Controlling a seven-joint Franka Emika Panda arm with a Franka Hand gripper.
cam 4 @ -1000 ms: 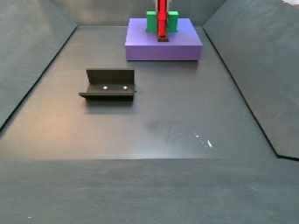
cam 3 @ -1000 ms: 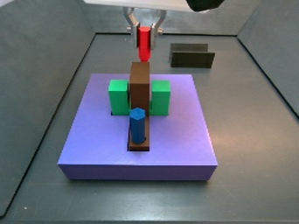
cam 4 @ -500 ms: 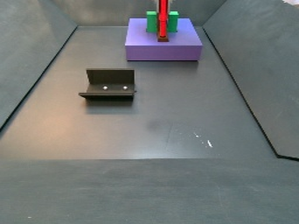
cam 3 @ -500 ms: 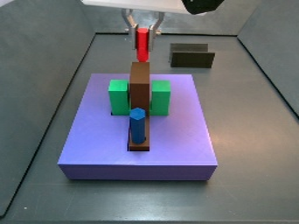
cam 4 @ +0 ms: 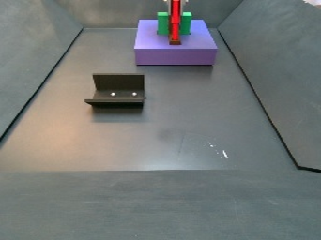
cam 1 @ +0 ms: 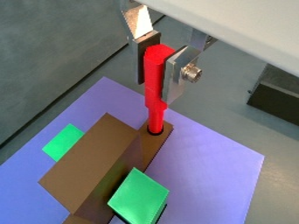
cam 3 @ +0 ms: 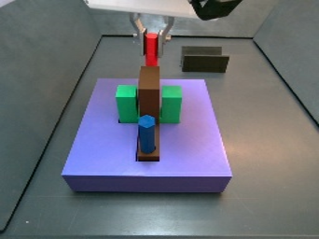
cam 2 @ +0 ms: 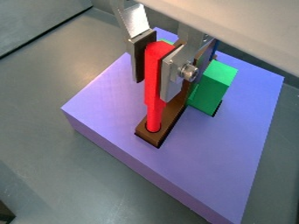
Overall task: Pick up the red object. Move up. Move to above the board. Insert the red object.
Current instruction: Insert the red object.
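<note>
In both wrist views my gripper (cam 1: 158,74) (cam 2: 159,70) is shut on the upper part of the red object (cam 1: 153,101) (cam 2: 152,101), a thin upright peg. Its lower end sits in a hole at the low end of the board (cam 1: 100,162) (cam 2: 160,133), a narrow brown plank. In a side view the gripper (cam 3: 152,32) hangs over the board's (cam 3: 149,91) far end, and the red object (cam 3: 152,49) shows just below the fingers. Green blocks (cam 3: 126,103) (cam 3: 171,103) flank the board. The red object (cam 4: 177,19) also rises above the slab in a side view.
The board rests on a large purple slab (cam 3: 187,154) (cam 4: 175,52). A blue hexagonal peg (cam 3: 145,133) stands in the board's near end. The dark fixture (cam 3: 203,60) (cam 4: 116,89) stands on the grey floor beside the slab. Grey walls enclose the floor.
The gripper has come down a little with the red object, so less of the peg shows between the fingers and the board. Nothing else has moved.
</note>
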